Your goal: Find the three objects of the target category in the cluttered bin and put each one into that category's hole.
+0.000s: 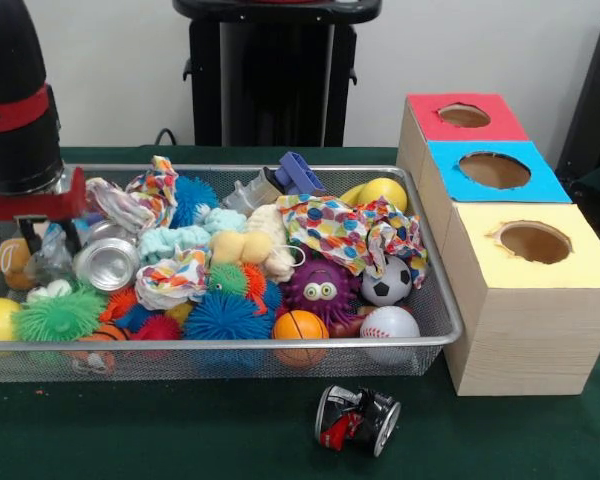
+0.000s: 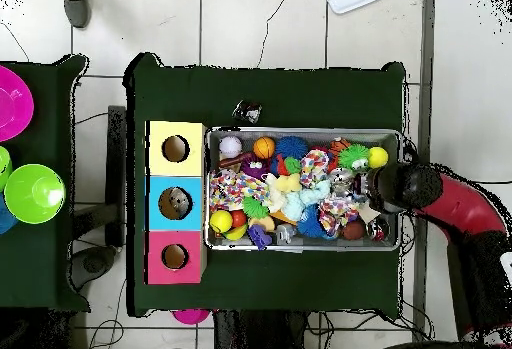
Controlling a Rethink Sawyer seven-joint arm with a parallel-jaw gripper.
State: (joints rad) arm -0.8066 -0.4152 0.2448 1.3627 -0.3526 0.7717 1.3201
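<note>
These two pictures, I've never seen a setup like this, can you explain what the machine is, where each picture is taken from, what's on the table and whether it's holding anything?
The machine is a robot arm, red and black, with a gripper at its end. One picture is taken from across the table, facing the robot; the other looks straight down from above. On the green table stands a wire bin piled with toys: spiky rubber balls, a small soccer ball, a baseball, a purple monster, patterned cloths and a silver can. Beside the bin is a wooden box with three round holes, topped red, blue and yellow. A crushed can lies on the table outside the bin. The gripper hangs over one end of the bin; its jaws are partly open, but I cannot tell whether they are holding anything.
</note>
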